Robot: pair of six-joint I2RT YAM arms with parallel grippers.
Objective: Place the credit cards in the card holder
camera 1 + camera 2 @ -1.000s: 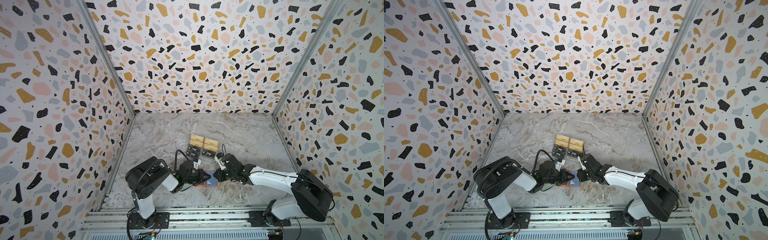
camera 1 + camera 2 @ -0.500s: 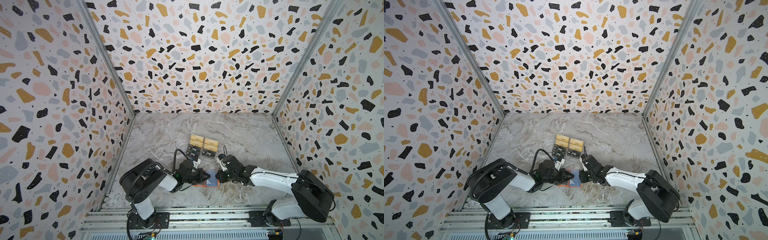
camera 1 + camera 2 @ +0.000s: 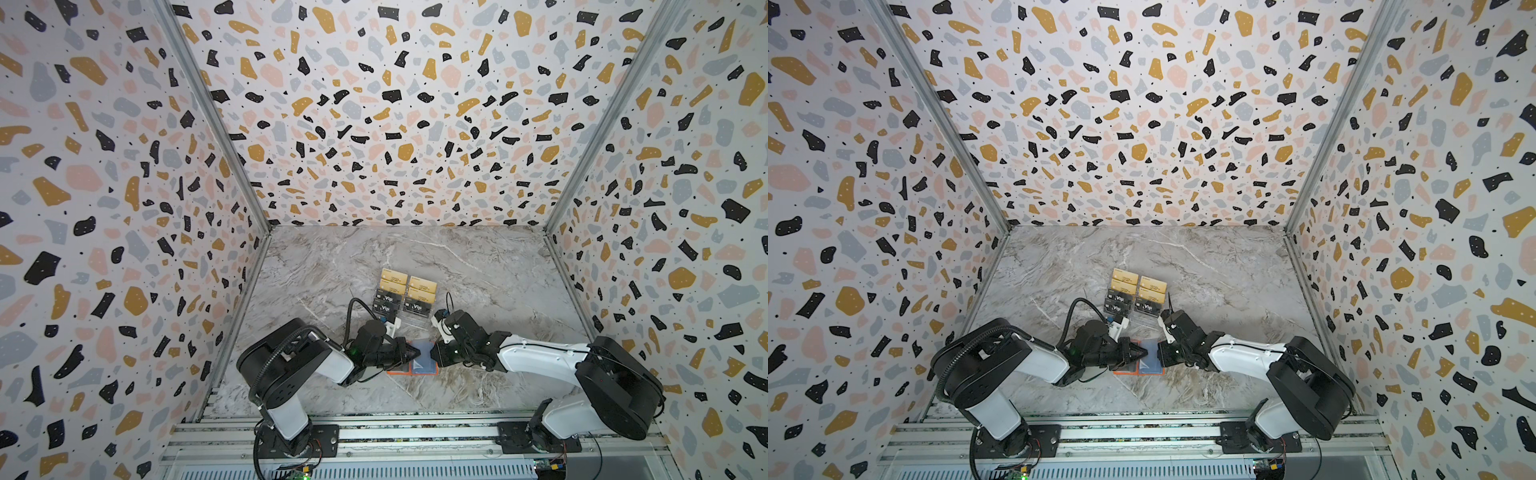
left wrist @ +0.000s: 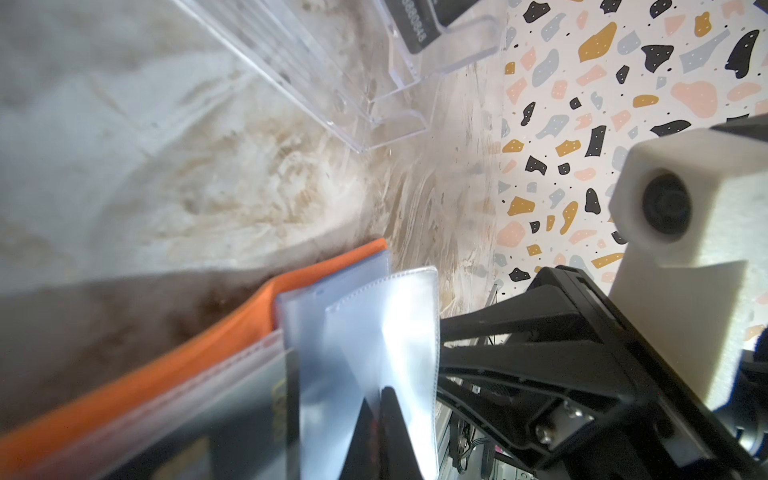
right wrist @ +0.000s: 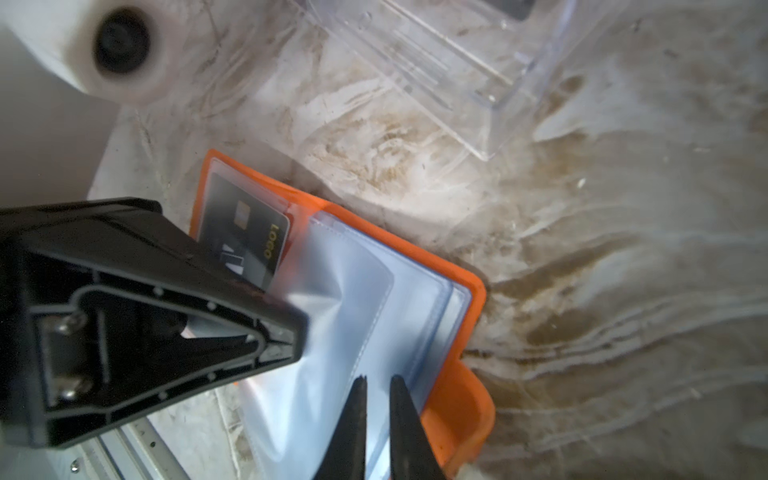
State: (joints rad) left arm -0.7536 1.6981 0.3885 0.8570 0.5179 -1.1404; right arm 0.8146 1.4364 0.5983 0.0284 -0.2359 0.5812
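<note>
The orange card holder (image 3: 395, 372) (image 3: 1121, 372) lies open near the table's front, its bluish clear sleeves (image 5: 415, 316) fanned up. A black credit card (image 5: 249, 237) sits in its pocket. My left gripper (image 3: 417, 353) (image 3: 1144, 352) (image 4: 384, 395) is shut, pinching one clear sleeve (image 4: 374, 316) and lifting it. My right gripper (image 3: 432, 357) (image 3: 1160, 357) (image 5: 376, 380) faces it from the opposite side. Its tips hang over the sleeves a narrow gap apart, with no card between them. More credit cards (image 3: 405, 297) (image 3: 1136, 297), gold and black, stand behind.
The cards stand in a clear acrylic tiered stand (image 4: 365, 104) (image 5: 457, 62) just behind the holder and close to both wrists. Patterned walls close in the marble table (image 3: 478, 270) on three sides. A metal rail (image 3: 415, 436) runs along the front.
My right gripper has moved nearer and lower, to the holder's right edge. The left arm's shoulder has swung a little while its gripper stayed on the sleeve.
</note>
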